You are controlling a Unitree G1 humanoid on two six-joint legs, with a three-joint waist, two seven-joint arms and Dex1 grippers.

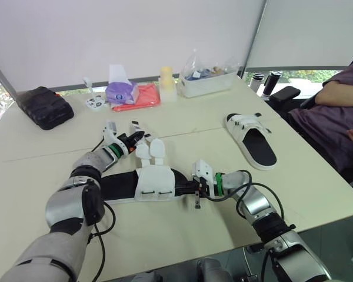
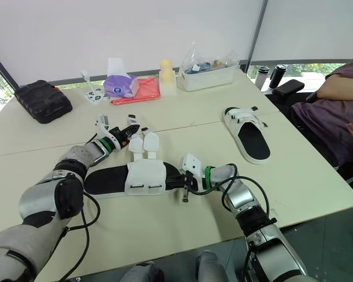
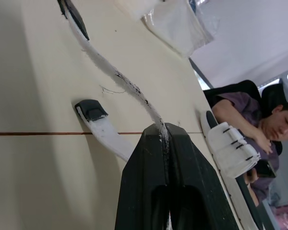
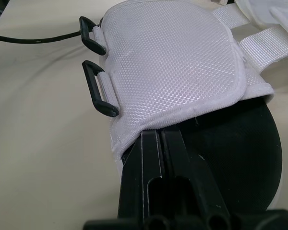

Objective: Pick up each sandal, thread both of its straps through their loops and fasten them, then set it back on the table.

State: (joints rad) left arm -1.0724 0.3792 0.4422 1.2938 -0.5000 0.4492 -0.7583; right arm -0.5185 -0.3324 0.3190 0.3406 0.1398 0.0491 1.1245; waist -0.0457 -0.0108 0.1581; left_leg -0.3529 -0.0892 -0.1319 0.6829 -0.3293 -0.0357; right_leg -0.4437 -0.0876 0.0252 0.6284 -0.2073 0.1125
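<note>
The near sandal [image 1: 147, 183], black sole with a white mesh upper, lies flat on the table in front of me. Its two white straps [image 1: 151, 150] lie loose toward the far side, outside the two black loops [image 4: 97, 91] on the upper's near edge. My left gripper [image 1: 136, 136] is shut on one strap [image 3: 129, 88], pinching it edge-on; the other strap [image 3: 100, 125] lies beside it on the table. My right gripper [image 1: 188, 188] is shut above the sole, at the edge of the upper. A second sandal [image 1: 251, 140] lies at the right with its straps across the upper.
Along the far edge sit a black pouch [image 1: 44, 107], a purple tissue pack [image 1: 122, 91], a red cloth [image 1: 140, 98], a yellow bottle [image 1: 166, 82] and a clear tub [image 1: 209, 81]. A seated person [image 1: 335, 114] is at the right, close to the second sandal.
</note>
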